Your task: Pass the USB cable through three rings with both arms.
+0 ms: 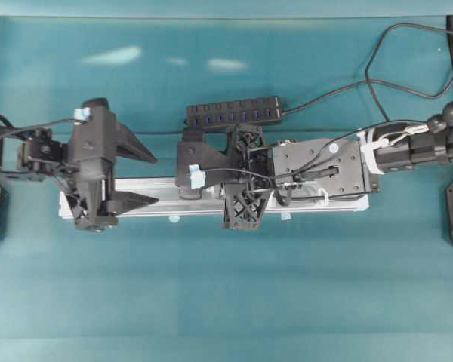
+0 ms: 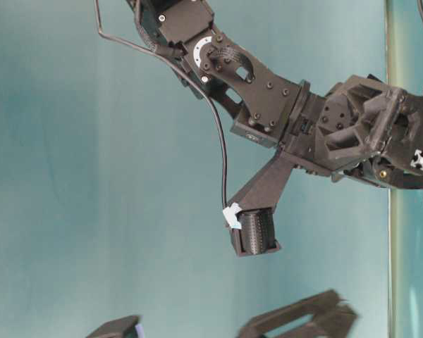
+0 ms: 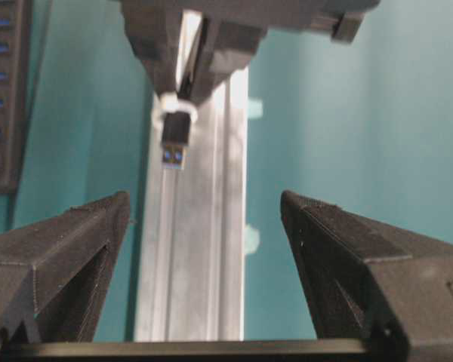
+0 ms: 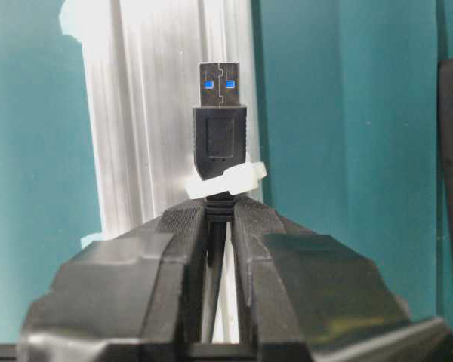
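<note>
Centrally, the silver aluminium rail (image 1: 158,197) lies left to right across the teal table (image 1: 226,294), with both arms over it. Right gripper (image 4: 220,215): its jaws are pressed together on the USB cable (image 4: 217,260) just behind the plug (image 4: 220,124), so that the plug juts out beyond the fingertips with its blue-tongued metal end leading. One whitish ring (image 4: 228,181) encircles the base of the plug, directly ahead of the clamped fingertips; whether the plug has fully cleared the loop cannot be told. In the left wrist view the same plug (image 3: 175,143) and ring (image 3: 172,105) appear at the far end of the rail (image 3: 192,249), emerging from the right gripper (image 3: 190,87) and pointing toward the camera.

Left gripper (image 3: 204,226): its jaws are spread wide, one finger on either side of the rail, holding nothing and well apart from the plug. In the overhead view this gripper (image 1: 152,179) stands over the left part of the rail, its tips pointing right toward the right gripper (image 1: 187,179), which reaches past the middle.

A black multi-port hub bar (image 1: 234,111) lies just beyond the rail on its far side, its own cord (image 1: 377,79) looping toward the far right corner. Pale blue tape tabs (image 1: 174,219) sit at the rail's near edge. From table level, only the right arm (image 2: 268,98) is clearly seen.
</note>
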Motion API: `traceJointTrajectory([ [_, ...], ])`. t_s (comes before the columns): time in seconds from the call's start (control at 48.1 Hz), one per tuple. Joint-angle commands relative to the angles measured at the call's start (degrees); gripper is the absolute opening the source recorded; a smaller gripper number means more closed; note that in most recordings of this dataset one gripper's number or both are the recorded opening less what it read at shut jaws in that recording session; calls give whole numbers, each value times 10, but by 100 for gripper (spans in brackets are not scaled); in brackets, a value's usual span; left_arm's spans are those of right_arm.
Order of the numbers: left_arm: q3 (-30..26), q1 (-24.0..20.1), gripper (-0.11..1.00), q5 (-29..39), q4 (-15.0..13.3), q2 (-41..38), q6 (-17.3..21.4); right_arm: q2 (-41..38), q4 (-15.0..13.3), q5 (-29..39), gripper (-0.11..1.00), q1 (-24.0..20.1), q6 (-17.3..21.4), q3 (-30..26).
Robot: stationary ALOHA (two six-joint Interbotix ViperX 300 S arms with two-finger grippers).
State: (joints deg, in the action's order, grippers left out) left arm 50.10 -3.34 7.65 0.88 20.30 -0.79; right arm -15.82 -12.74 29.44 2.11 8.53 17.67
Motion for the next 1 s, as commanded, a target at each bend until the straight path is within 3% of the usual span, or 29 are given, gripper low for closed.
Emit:
traceJointTrajectory([
  [0.0, -8, -1, 88, -11, 1, -15, 0, 6, -1, -8, -8, 1, -2, -5],
  [0.374, -12, -25, 88, -126, 1, -111, 18, 24, 0, -49, -8, -1, 0, 19],
  [0.976, -76, -25, 88, -156, 1, -234, 13, 33, 0, -91, -8, -1, 1, 38],
])
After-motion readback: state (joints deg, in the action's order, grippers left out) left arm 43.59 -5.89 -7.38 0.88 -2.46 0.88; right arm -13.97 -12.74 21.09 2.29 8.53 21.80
